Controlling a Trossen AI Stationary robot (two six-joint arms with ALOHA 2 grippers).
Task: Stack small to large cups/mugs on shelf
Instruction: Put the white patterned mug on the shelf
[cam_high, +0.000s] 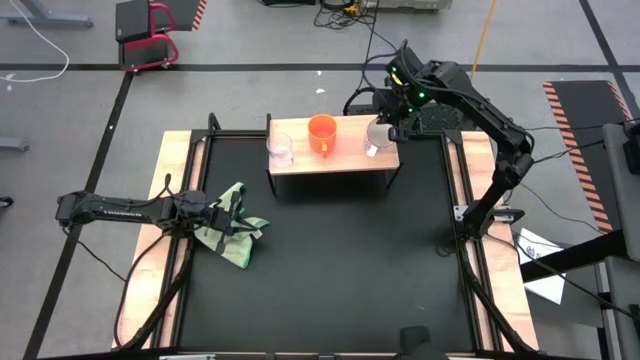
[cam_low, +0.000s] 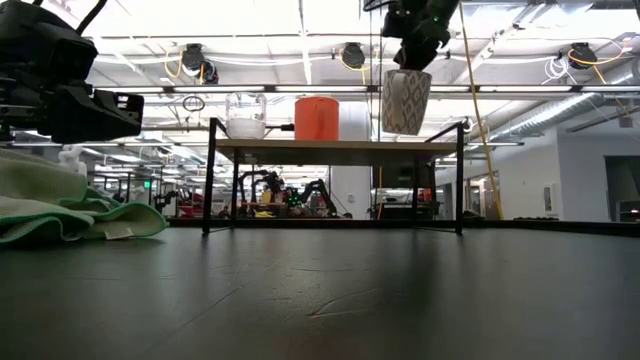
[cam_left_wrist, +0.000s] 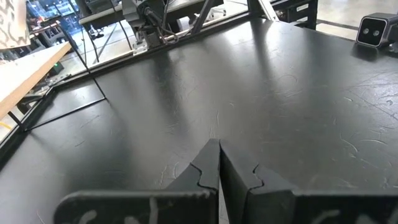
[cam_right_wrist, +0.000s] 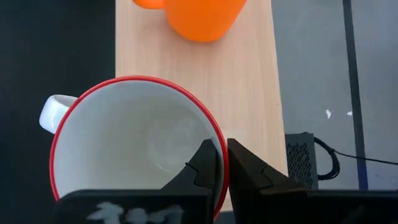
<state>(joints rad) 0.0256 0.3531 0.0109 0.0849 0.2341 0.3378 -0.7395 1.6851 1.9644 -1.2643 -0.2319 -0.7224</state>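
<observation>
We see the right gripper (cam_right_wrist: 221, 163) clamped on the rim of the white, red-rimmed ceramic mug (cam_low: 405, 101), held just above the low wooden-topped shelf on black metal legs (cam_low: 335, 150)

On that shelf stand the small clear glass cup (cam_high: 280, 150) and the orange handled mug (cam_high: 322, 133); our left gripper (cam_left_wrist: 218, 168), fingers together, waits apparently over the crumpled green cloth (cam_high: 233, 228)

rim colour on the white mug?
Red rim on the white mug; clearest in the right wrist view.
</observation>
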